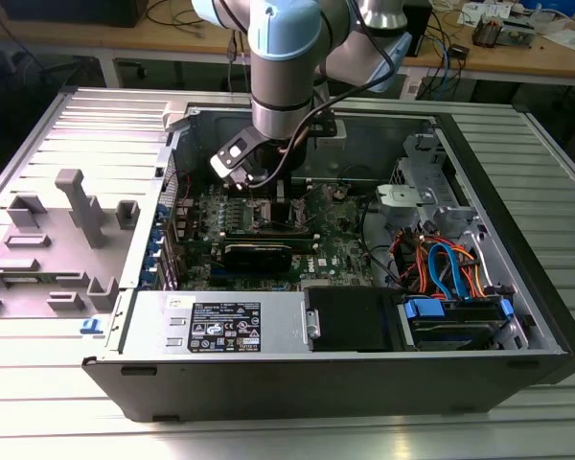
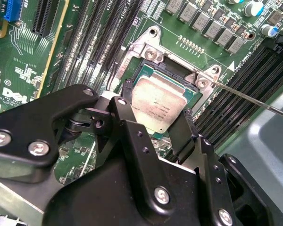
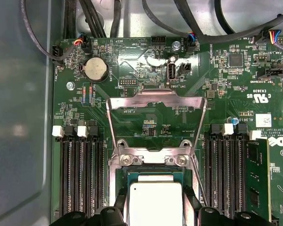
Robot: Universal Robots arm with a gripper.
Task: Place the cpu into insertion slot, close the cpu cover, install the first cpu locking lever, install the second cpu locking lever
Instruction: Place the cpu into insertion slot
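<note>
The cpu (image 2: 160, 101), a small silver-topped square chip, sits low inside the insertion slot (image 2: 148, 52) on the green motherboard. My gripper (image 2: 153, 116) is right over it, with one black finger pressed on each side of the chip; I take it as shut on the cpu. In the first wrist view the cpu (image 3: 153, 200) lies between the fingers (image 3: 119, 207). Behind the slot's rim (image 3: 148, 160), the cpu cover (image 3: 155, 100) is folded back open. A thin locking lever (image 2: 250, 99) sticks out to one side. In the exterior view the gripper (image 1: 268, 196) reaches down into the case.
Long black memory slots (image 3: 80, 174) flank the socket on both sides. Black cables (image 3: 99, 19) run over the board's edge. In the exterior view's right, a drive cage (image 1: 455, 321) and orange and blue cables (image 1: 441, 264) sit inside the case, whose walls (image 1: 268, 369) enclose the board.
</note>
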